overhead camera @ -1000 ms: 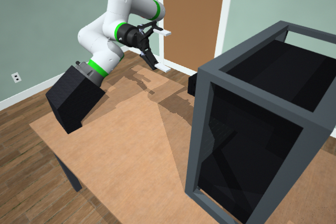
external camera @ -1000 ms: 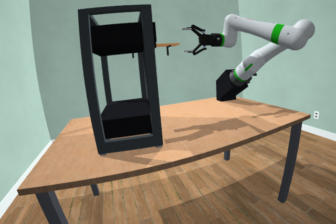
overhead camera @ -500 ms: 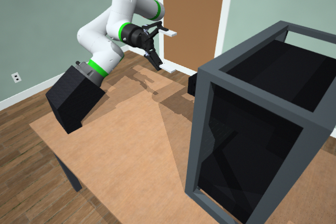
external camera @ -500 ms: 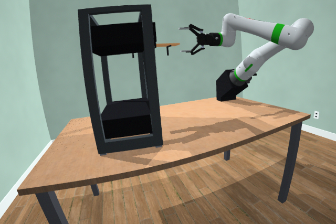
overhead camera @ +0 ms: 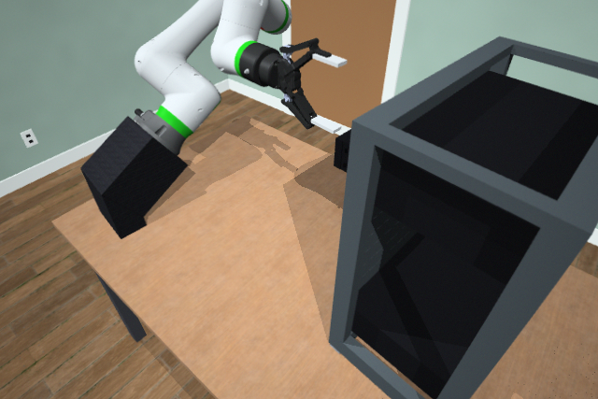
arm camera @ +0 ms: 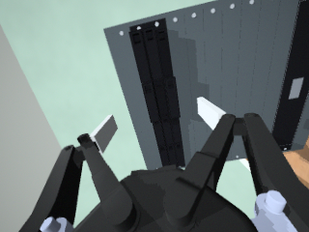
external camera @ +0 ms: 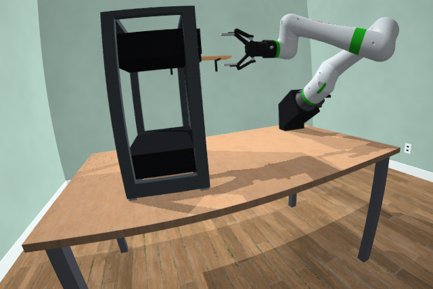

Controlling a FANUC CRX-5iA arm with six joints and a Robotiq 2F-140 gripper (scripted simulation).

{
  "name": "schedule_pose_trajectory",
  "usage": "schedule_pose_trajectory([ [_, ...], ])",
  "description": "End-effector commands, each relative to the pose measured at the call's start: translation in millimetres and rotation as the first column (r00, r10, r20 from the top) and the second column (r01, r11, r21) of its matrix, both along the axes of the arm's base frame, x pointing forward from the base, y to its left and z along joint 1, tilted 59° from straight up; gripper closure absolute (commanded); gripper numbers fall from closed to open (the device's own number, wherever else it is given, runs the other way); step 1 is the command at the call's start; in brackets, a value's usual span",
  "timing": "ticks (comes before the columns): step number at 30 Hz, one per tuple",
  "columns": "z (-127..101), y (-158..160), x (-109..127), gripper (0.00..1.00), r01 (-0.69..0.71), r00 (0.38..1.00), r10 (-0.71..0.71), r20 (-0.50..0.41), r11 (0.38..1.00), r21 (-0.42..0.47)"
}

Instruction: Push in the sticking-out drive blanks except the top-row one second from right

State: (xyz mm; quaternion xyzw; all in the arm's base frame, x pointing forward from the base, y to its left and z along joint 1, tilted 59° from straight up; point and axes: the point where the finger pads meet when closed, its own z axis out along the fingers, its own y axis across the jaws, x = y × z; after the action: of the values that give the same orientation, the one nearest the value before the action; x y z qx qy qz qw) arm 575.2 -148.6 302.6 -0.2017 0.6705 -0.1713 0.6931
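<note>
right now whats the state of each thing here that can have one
gripper: open wide, holds nothing, short of the rack's front
rack: upright on the table, untouched by the gripper
storage chassis: seated at the top of the rack
drive blanks: some stand out from the chassis front; which ones, too dark to tell
arm: bent, wrist pointing at the chassis front

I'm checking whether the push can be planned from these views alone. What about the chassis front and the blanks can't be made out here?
- Which blanks stand out: the wrist view shows the blanks rotated, dark and small; depth is unreadable.
- Chassis front: edge-on in the exterior view, behind the rack post in the top view.
- Gap between the open gripper and the front: not clear from any view.
</note>
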Motion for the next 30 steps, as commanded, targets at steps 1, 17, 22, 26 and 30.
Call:
schedule_pose_trajectory([
  [1,12.6,5.6,24.4,0.0,0.001,1.0,-0.001,0.001,1.0,0.0],
  [17,34.9,16.3,69.7,0.0,0.001,1.0,-0.001,0.001,1.0,0.0],
  [22,35.7,16.7,71.2,0.0,0.001,1.0,-0.001,0.001,1.0,0.0],
  [26,35.7,16.7,71.2,0.0,0.001,1.0,-0.001,0.001,1.0,0.0],
  [30,35.7,16.7,71.2,0.0,0.001,1.0,-0.001,0.001,1.0,0.0],
])
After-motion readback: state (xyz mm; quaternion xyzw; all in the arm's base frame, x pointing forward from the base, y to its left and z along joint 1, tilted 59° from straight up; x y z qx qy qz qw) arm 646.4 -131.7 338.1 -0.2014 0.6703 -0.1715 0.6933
